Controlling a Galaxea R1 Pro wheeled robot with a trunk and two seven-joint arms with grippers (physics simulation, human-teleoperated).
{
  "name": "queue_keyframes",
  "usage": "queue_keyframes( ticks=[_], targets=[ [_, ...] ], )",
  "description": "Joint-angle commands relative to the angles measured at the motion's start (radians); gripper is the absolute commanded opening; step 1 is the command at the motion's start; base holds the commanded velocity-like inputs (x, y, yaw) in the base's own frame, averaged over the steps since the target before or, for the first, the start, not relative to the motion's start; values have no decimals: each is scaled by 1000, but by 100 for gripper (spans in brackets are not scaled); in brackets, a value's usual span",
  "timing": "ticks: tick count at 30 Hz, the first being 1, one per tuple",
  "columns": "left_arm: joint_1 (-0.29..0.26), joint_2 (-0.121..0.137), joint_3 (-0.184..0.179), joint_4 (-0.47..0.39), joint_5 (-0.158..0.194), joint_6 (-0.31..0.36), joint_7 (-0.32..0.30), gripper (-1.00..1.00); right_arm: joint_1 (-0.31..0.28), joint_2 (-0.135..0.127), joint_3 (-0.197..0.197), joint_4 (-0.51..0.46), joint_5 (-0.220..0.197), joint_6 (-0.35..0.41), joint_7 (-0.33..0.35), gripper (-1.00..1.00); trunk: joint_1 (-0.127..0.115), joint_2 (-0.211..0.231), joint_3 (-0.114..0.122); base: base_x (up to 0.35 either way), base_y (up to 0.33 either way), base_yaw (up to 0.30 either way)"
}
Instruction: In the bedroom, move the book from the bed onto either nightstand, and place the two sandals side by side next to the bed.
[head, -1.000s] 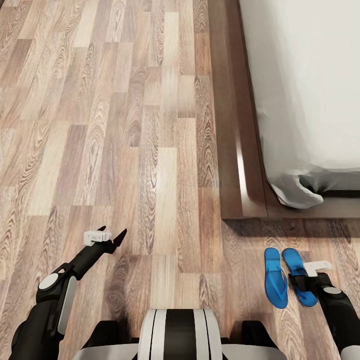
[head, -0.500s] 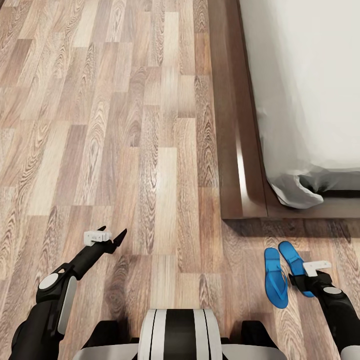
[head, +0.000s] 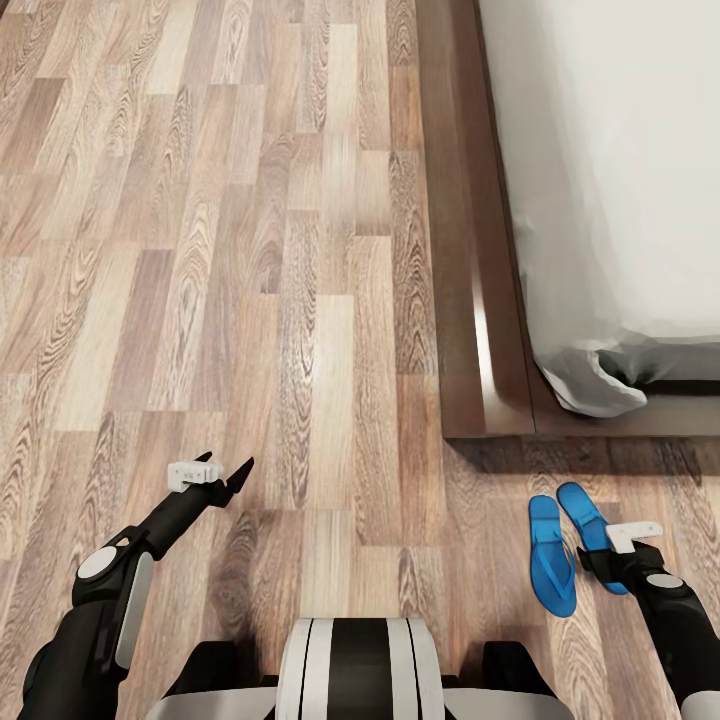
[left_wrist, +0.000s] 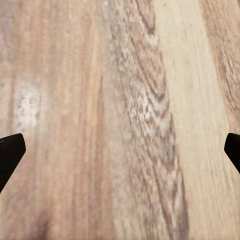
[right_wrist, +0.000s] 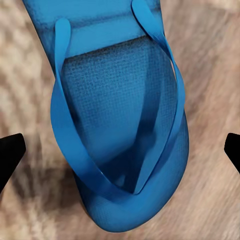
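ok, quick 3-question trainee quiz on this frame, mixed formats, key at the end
1. True or false: both blue sandals lie on the mattress.
2. Multiple choice: the right tool is over A) the sandal nearer the robot's centre, B) the sandal farther to the robot's right, C) the bed frame.
3. Fill in: the left tool hovers open over bare wood ____.

Key:
1. False. Both lie on the floor, just off the bed's corner.
2. B. In the right wrist view its strap sits between the spread fingertips.
3. floor.
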Motion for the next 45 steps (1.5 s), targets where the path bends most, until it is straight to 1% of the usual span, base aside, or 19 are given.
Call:
queue_keyframes(
  ticks=[1,33,37,38,41,42,43,45],
  targets=[
    [-1,-1,3,-1,2,9,-7,100,0,1,-3,-2,11,3,9,100,0,0,0,0,0,0],
    [-1,-1,2,2,2,10,-6,100,0,-2,-8,-2,9,3,12,100,-15,7,123,0,0,0],
    [-1,-1,-8,30,-1,10,-7,100,0,-2,-11,-9,8,5,19,100,-16,8,139,0,0,0],
    [-1,-1,-20,39,-2,10,-6,100,0,-3,-13,-11,8,6,21,100,-17,8,143,0,0,0],
    [-1,-1,-30,44,-3,10,-7,100,1,-5,-16,-15,4,6,32,100,-18,9,154,0,0,0],
    [-1,0,-33,46,-3,10,-7,100,2,-7,-18,-17,-10,6,48,100,-19,9,158,0,0,0],
    [-1,0,-34,47,-3,10,-7,100,2,-9,-23,-22,-36,6,76,100,-19,10,162,0,0,0],
    [-1,0,-36,49,-2,10,-8,100,3,-11,-37,-42,-118,10,164,100,-20,10,170,0,0,0]
  ],
)
